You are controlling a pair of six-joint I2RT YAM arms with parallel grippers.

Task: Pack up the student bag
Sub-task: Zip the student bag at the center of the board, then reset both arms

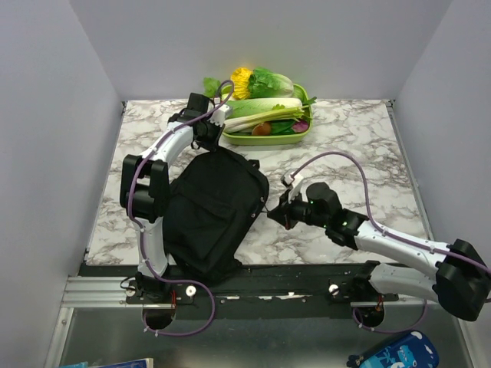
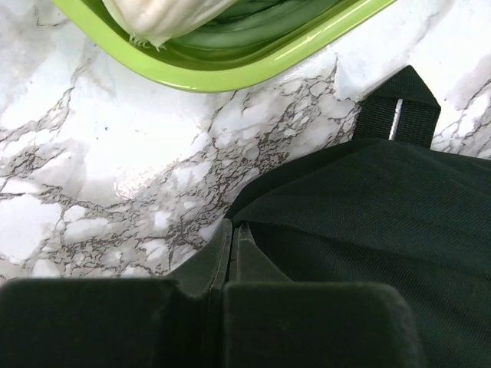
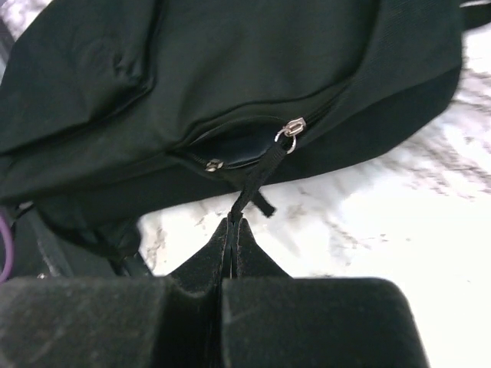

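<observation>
The student bag (image 1: pixel 215 207), a large black fabric backpack, lies flat on the marble table at centre left. My left gripper (image 1: pixel 217 146) is at the bag's far top edge. In the left wrist view its jaws (image 2: pixel 232 228) are shut, and the bag's fabric edge (image 2: pixel 368 215) runs to a point at the tips. My right gripper (image 1: pixel 275 208) is at the bag's right side. It is shut (image 3: pixel 234 222) on the black zip pull cord (image 3: pixel 261 172), which hangs taut from a silver zip slider (image 3: pixel 290 130). The zip beside the slider gapes a little.
A green tray (image 1: pixel 238 139) of vegetables stands at the back, just beyond the bag's top; its rim (image 2: pixel 253 73) shows close to the left gripper. A black hanging loop (image 2: pixel 399 107) lies on the marble. A blue object (image 1: pixel 391 351) lies below the table's front edge.
</observation>
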